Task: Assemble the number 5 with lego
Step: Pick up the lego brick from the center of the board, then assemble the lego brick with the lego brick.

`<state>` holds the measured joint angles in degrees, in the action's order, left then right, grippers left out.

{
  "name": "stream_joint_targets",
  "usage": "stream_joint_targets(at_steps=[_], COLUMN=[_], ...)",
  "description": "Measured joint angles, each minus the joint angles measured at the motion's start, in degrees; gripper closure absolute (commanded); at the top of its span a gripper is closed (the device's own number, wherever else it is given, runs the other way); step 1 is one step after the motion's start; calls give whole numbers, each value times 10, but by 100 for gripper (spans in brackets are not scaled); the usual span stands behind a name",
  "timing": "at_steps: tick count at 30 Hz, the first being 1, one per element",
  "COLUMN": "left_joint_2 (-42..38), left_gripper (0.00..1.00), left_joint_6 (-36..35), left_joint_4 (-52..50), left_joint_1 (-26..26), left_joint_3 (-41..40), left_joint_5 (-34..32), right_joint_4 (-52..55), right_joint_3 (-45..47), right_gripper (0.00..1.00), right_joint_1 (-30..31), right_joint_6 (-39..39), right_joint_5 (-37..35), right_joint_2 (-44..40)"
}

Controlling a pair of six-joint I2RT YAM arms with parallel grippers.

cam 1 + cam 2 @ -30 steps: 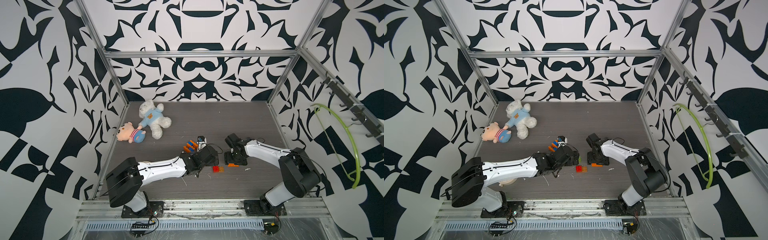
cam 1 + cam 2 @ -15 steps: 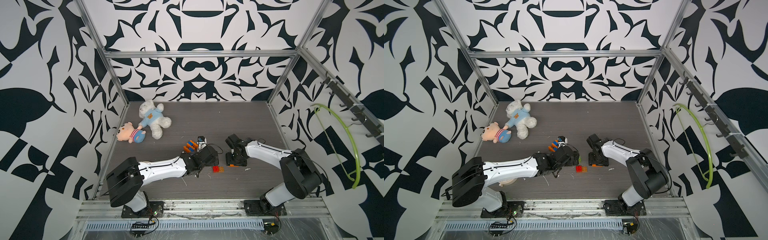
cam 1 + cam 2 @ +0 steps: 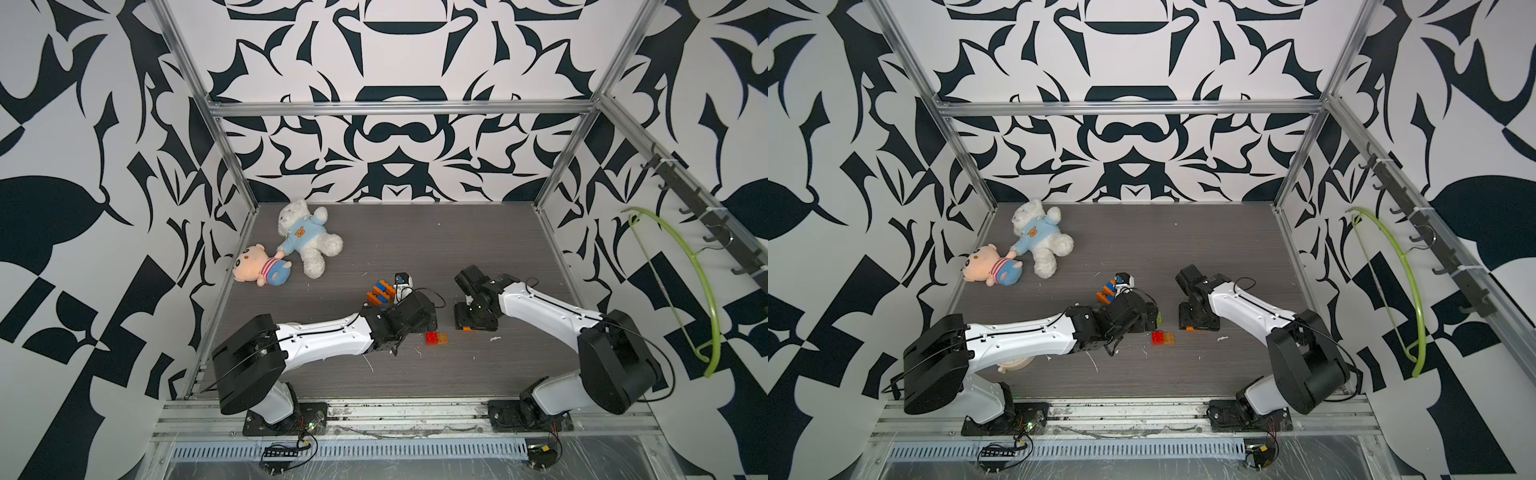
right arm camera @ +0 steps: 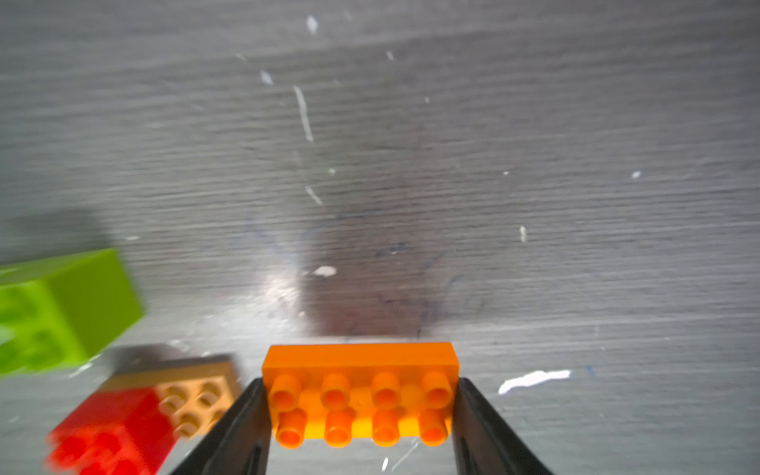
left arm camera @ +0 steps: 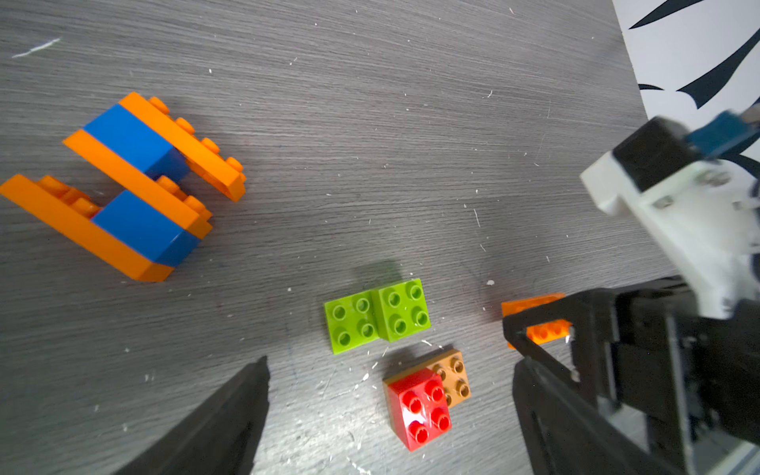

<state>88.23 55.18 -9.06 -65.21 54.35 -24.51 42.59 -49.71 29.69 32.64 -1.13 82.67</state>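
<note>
Gripping: right gripper [image 4: 360, 384] closed on the orange brick [image 4: 360, 360] by its short ends, just off the counter [image 4: 411, 164]. Left gripper [image 5: 386, 349] open, empty. Step: pick-up. Next, probably: carry to the orange-and-blue stack [image 5: 127, 185], seat squarely.

Bold black-and-white patterned walls [image 3: 395, 54] enclose a dark grey wood-grain floor [image 3: 415, 237], framed by aluminium rails [image 3: 399, 109]; on the right, a lime-green hanger [image 3: 705, 286] hangs from a wall-mounted hook rack [image 3: 690, 195].

Lego [image 3: 436, 338] on table [image 3: 415, 241]; plush toys [image 3: 309, 239] behind
</note>
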Motion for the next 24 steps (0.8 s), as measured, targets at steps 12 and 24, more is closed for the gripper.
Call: stream_joint_targets(at_steps=[12,24], left_joint_2=[-111,-161], left_gripper=[1,1], left_joint_6=[72,78], left_joint_4=[24,79], left_joint_1=[15,37], left_joint_3=[-152,-208], left_joint_5=[17,75], right_joint_4=[17,17], right_joint_3=[-71,-80], right_gripper=[38,38], right_joint_1=[152,192], right_joint_6=[65,106], right_joint_5=[-1,-21], right_joint_2=[8,57])
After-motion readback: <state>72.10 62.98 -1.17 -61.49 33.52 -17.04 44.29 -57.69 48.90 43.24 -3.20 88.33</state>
